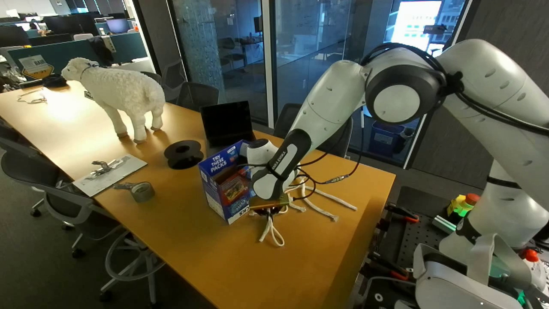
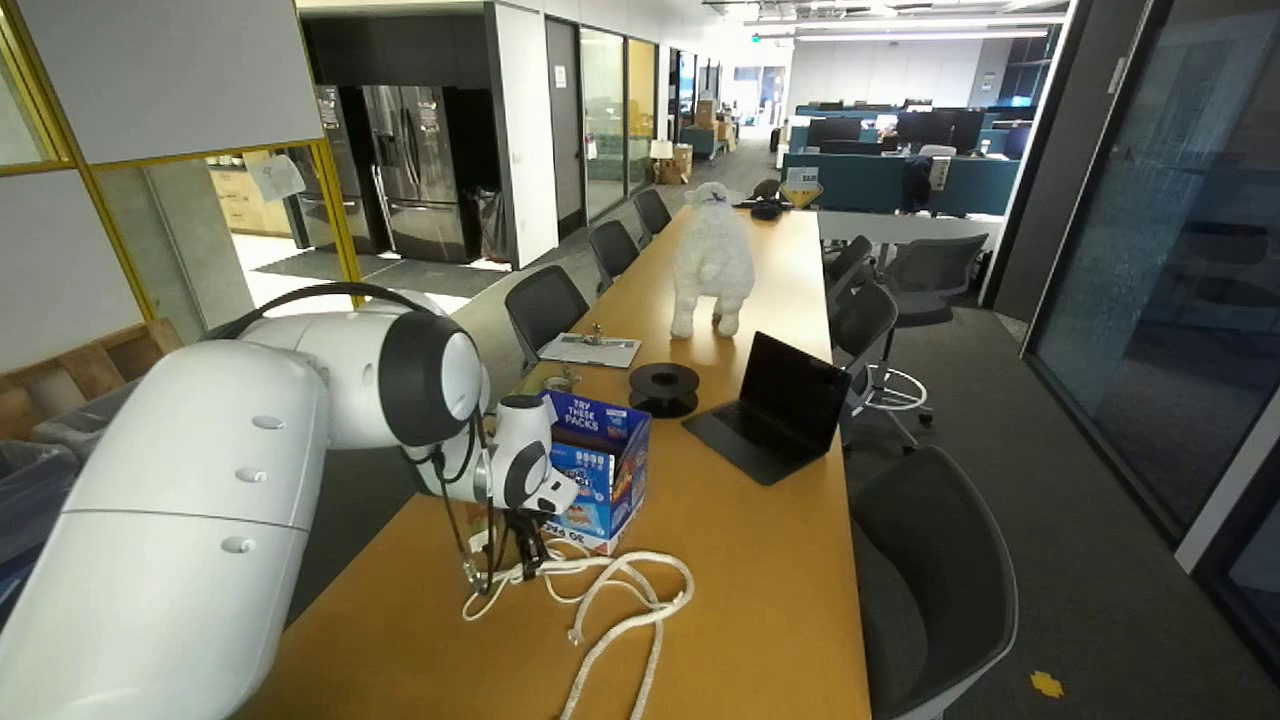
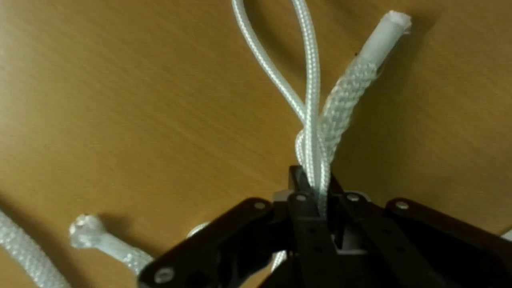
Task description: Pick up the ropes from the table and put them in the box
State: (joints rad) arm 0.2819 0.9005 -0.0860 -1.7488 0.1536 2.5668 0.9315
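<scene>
The pincer (image 3: 316,182) grips braided white ropes (image 3: 311,136), one thin and looped, one thicker.

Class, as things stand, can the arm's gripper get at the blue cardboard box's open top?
Probably yes: the gripper, shut on thin white cord, sits low beside the blue cardboard box, whose top stands open. Its near wall rises between, so lifting first seems necessary.

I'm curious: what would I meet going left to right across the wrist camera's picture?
Thick white rope at the left edge, a knobbly rope end, a thin doubled cord, a thick rope's pale tip.
</scene>
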